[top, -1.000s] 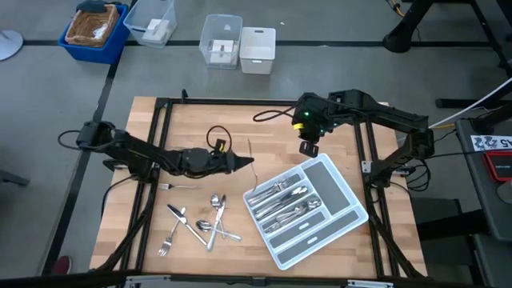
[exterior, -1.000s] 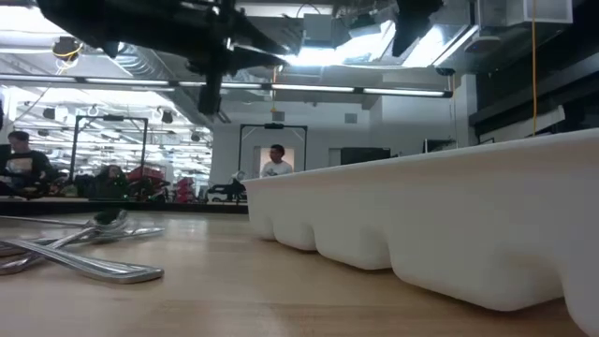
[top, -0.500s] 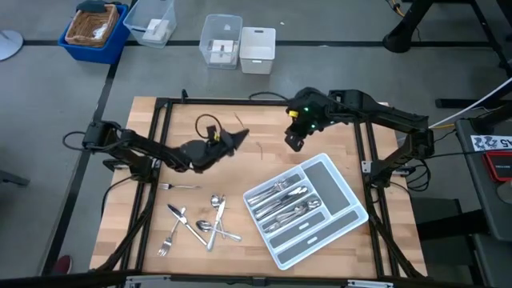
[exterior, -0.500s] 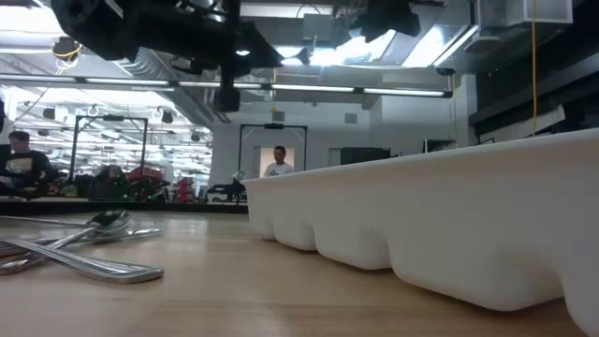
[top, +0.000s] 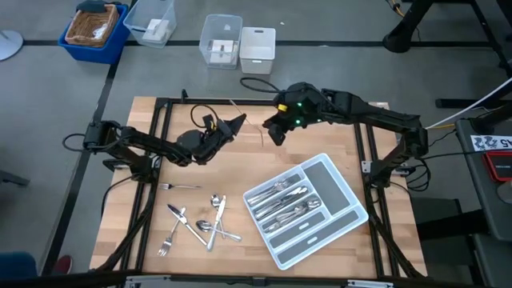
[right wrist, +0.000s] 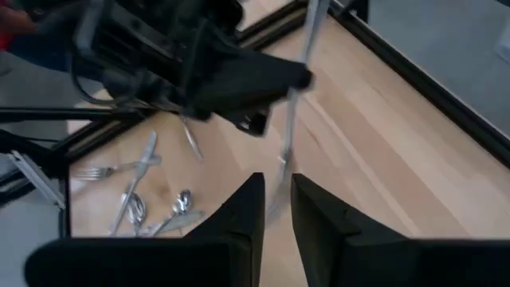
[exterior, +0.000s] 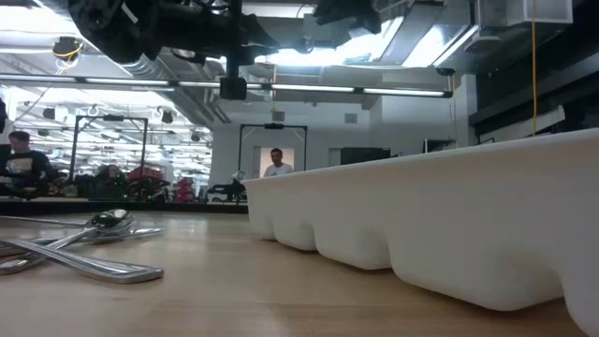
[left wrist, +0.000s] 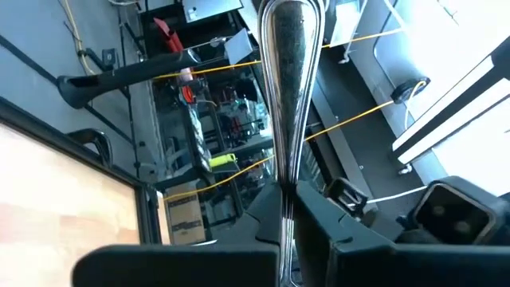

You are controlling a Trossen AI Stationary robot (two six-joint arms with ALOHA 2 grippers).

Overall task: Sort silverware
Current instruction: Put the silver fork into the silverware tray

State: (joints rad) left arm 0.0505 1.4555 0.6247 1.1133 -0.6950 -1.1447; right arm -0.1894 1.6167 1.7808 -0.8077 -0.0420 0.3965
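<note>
One utensil stands pinched in the left pincer, facing the narrowly parted right pincer.

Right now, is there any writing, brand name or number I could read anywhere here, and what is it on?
No text here can be read.
White label on the equipment right of the table: dark marks, too small to read.
Brown cardboard box beyond the table: print too blurred to read.
</note>
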